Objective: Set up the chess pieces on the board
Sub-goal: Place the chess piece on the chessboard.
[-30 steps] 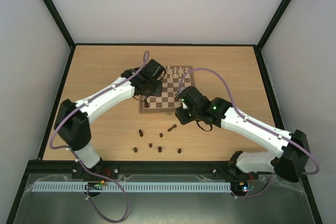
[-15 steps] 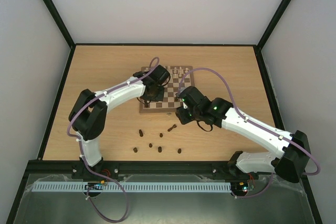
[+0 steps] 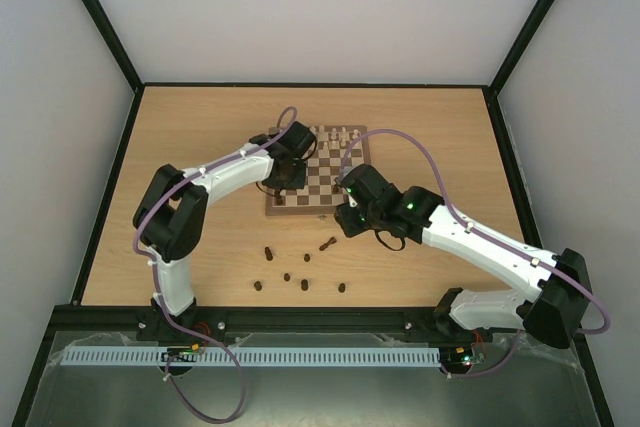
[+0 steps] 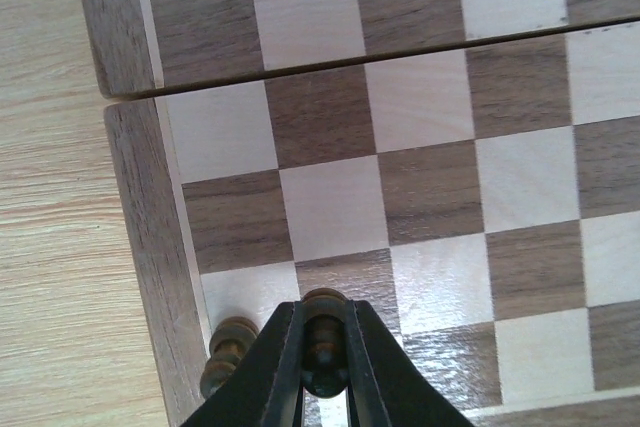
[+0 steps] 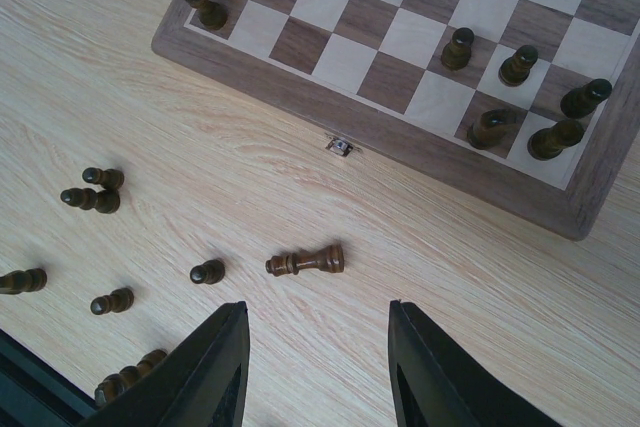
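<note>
The board (image 3: 322,179) lies mid-table, its checkered squares filling most of the left wrist view. My left gripper (image 4: 322,309) is shut on a dark chess piece (image 4: 325,339) just above the near-left squares. Another dark piece (image 4: 228,345) stands beside it on the corner square. From above, the left gripper (image 3: 285,175) sits over the board's left side. My right gripper (image 5: 315,307) hangs open above the table in front of the board, over a fallen dark piece (image 5: 305,263). Several dark pieces (image 5: 518,65) stand at the board's near-right corner.
Several loose dark pieces (image 3: 287,275) lie scattered on the table between the board and the arm bases, among them a pair (image 5: 95,189) and a pawn (image 5: 207,271). Cream-white pieces (image 3: 340,133) line the far edge. The clasp (image 5: 341,147) sticks out in front.
The left arm has folded, its elbow swinging in to the right, while its gripper stays over the board's left side with the piece. The right arm has not moved.
</note>
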`<state>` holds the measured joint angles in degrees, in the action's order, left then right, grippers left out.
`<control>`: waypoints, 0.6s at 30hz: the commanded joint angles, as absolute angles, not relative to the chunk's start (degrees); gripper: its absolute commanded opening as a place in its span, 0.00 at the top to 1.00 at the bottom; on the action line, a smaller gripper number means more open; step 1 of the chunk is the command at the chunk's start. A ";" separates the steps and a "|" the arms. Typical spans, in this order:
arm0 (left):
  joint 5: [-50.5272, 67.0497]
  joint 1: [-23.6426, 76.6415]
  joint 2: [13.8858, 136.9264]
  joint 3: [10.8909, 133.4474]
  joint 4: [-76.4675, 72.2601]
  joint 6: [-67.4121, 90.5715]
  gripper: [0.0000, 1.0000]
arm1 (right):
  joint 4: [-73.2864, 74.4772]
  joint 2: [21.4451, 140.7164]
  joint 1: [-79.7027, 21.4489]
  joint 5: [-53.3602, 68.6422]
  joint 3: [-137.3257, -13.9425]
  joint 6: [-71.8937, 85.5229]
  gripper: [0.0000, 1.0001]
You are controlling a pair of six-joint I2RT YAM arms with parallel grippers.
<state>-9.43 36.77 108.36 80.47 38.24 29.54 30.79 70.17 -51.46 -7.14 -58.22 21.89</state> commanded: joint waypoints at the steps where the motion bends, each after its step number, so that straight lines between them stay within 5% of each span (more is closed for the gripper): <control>1: -8.97 36.47 109.91 79.33 37.35 28.79 0.91 | 32.51 69.52 -51.42 -7.87 -57.33 21.88 0.61; 18: -6.98 37.06 110.13 76.63 35.69 28.86 0.88 | 32.25 69.89 -51.47 -7.82 -57.00 21.88 0.61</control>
<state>-7.46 36.73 109.67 77.89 35.48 29.30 30.79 70.17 -51.46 -7.14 -58.15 21.89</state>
